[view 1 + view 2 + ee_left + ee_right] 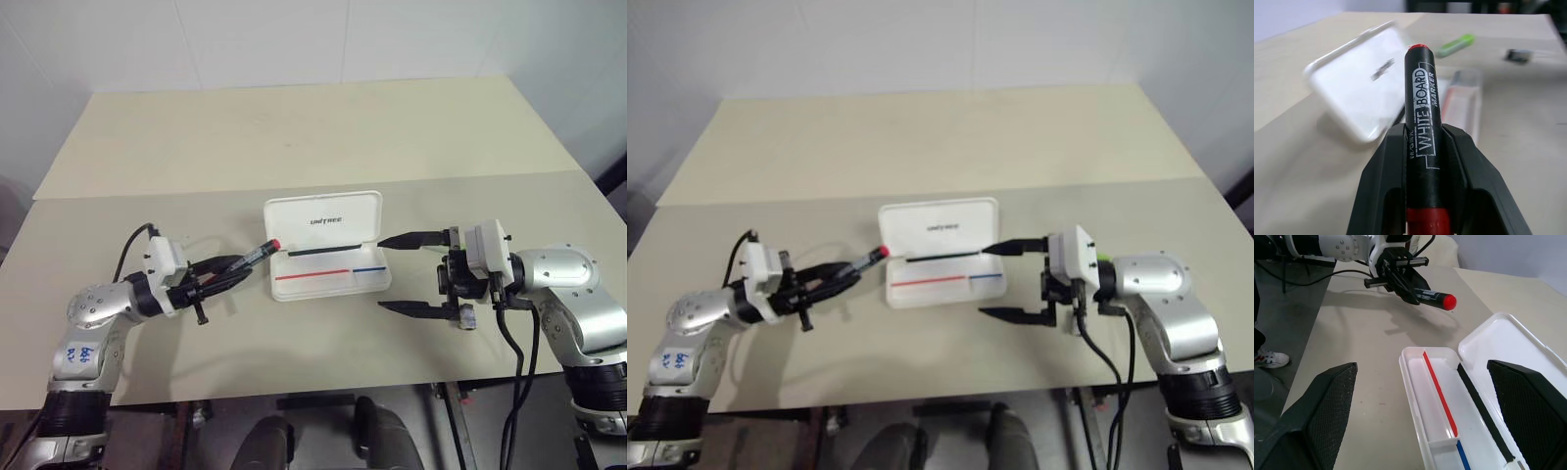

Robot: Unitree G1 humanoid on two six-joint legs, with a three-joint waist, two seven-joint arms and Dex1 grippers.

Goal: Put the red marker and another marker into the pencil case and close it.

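Head views first: the pencil case [326, 245] sat open in the middle of the desk [294, 127], lid tipped up at the back. The left gripper [238, 269] was clamped on the red marker [257, 254], red end aimed at the case's left edge and just short of it, lifted off the desk. So my read was step one about half done: marker picked up, not in yet. The right gripper [394, 273] hung spread wide and empty just off the case's right end. The tray only showed a thin red and blue stripe along its bottom, no pens that I could spot.

Left wrist view: the fingers [1383, 181] pinched the marker's dark barrel from both sides, with the case blurry beyond it. The other marker [1455, 44], the lime-green one, lay on the desk on the far side of the case, so that one hadn't been touched.

Right wrist view: looked straight down into the tray, divider near one end, both compartments empty. The marker's red tip hovered beyond the case's far end.

Left to do, I reckoned: drop red in, fetch green, shut the lid.
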